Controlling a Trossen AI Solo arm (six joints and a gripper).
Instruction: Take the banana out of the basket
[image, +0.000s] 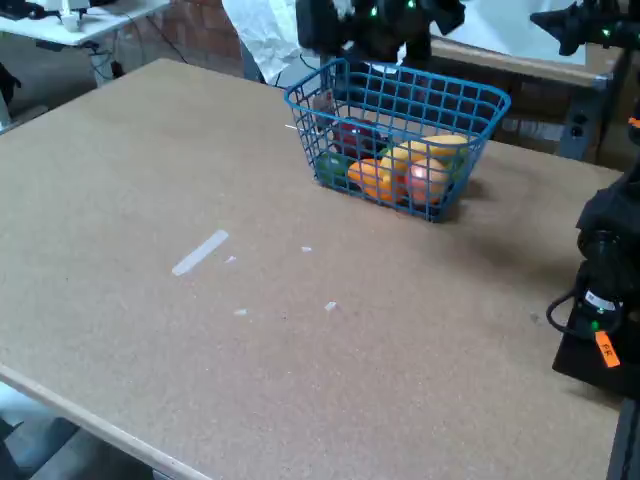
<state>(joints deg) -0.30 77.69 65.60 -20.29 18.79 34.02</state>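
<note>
Early in the task by the look of it, nothing lifted yet; banana (440, 146) lying inside the blue basket (400, 100) at the desk's (250, 330) far side, yellow and curved atop orange and reddish fruit; pincer not identifiable among the dark hardware above the basket, state impossible to tell; next, probably a descent over the rim onto the banana.

We count one blue wire basket (398, 135) on one bench (300, 330); inside, one yellow banana (437, 146), one orange fruit (372, 178), one pinkish fruit (428, 180), one red item (352, 135).
</note>
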